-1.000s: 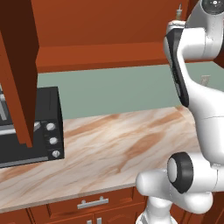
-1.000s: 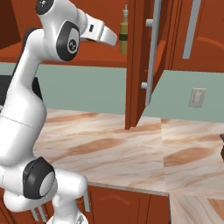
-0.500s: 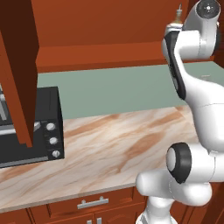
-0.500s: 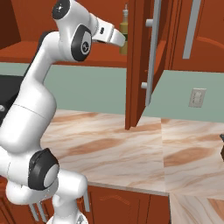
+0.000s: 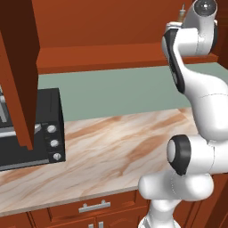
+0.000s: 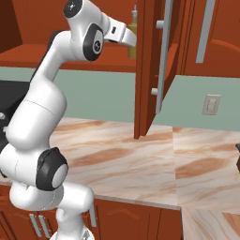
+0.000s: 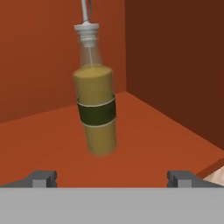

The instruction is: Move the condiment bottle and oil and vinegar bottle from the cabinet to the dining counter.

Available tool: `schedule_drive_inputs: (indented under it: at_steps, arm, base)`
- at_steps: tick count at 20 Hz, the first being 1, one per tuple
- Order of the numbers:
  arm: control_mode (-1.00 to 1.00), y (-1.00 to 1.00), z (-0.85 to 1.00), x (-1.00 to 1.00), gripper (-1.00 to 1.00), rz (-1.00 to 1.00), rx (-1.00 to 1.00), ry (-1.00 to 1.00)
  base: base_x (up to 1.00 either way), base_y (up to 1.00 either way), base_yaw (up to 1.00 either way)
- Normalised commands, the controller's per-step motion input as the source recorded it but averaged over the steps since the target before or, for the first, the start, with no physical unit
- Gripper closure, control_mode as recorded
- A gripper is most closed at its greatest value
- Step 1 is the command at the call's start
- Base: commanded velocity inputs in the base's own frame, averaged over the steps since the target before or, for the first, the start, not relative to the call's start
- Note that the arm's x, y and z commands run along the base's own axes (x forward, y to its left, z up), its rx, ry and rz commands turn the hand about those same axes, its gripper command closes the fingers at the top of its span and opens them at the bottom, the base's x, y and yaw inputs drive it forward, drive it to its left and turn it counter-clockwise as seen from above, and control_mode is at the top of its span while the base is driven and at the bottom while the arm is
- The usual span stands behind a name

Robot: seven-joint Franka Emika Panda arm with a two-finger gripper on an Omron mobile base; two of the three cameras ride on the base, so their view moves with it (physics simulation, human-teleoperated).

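Note:
The oil and vinegar bottle (image 7: pixel 96 109), olive-yellow with a dark band and a pale spout, stands upright on the shelf of the open reddish-brown cabinet (image 7: pixel 175 65). My gripper (image 7: pixel 111 177) is open and level with the bottle's middle, a short way in front of it, with nothing between its fingers. In the right base view the hand (image 6: pixel 127 37) reaches into the cabinet (image 6: pixel 149 70) and partly covers the bottle (image 6: pixel 133 49). The bottle's spout (image 5: pixel 181 10) peeks over the arm in the left base view. The condiment bottle and the dining counter are out of view.
An open cabinet door (image 6: pixel 150 70) with a silver bar handle (image 6: pixel 161 56) hangs just right of the hand. Another open door (image 5: pixel 20 67) hangs at the left. A black oven (image 5: pixel 31 129) sits on the marble counter (image 5: pixel 111 151) below.
The arm has stretched further up and into the cabinet, bringing the open hand closer to the olive-yellow bottle. The bottle has not moved.

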Motion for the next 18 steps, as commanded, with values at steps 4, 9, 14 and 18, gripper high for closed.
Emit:
schedule_drive_inputs:
  at_steps: [4, 9, 14, 18]
  arm:
    - [-1.0, -0.07, -0.08, 0.32, -1.0, 0.0, 0.0, 0.0]
    - [-1.0, -0.08, -0.07, 0.4, -1.0, 0.0, 0.0, 0.0]
    - [-1.0, -0.09, -0.04, 0.36, -1.0, 0.0, 0.0, 0.0]
    - [-1.0, -0.11, -0.02, 0.27, -1.0, 0.0, 0.0, 0.0]
  base:
    - [0.0, 0.0, 0.0]
    - [0.0, 0.0, 0.0]
    - [0.0, 0.0, 0.0]
    - [0.0, 0.0, 0.0]
